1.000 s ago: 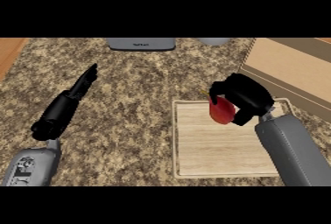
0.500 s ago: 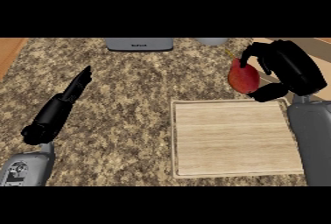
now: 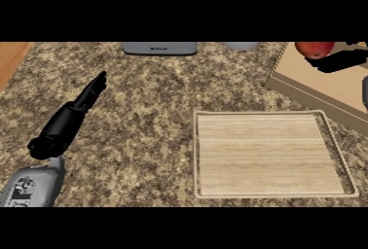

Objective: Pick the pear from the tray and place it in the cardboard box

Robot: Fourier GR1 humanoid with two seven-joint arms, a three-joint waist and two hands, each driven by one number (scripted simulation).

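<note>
The red pear [image 3: 314, 48] hangs at the top right, over the open cardboard box [image 3: 323, 90]. My right hand [image 3: 339, 60] is mostly cut off by the right edge; its black fingers curl round the pear's right and lower side. The light wooden tray [image 3: 269, 153] lies on the counter at the lower right with nothing in it. My left hand [image 3: 81, 104] stretches over the counter at the left, fingers straight and pointing up the view, holding nothing.
A grey appliance [image 3: 159, 47] and a small grey object [image 3: 241, 45] stand at the counter's far edge. A strip of wooden surface [image 3: 10, 58] shows at the top left. The speckled granite counter [image 3: 151, 126] spans the space between my left hand and the tray.
My right hand has carried the pear up off the tray and rightward over the cardboard box. The view is much the same, and the left arm has stayed much as it was.
</note>
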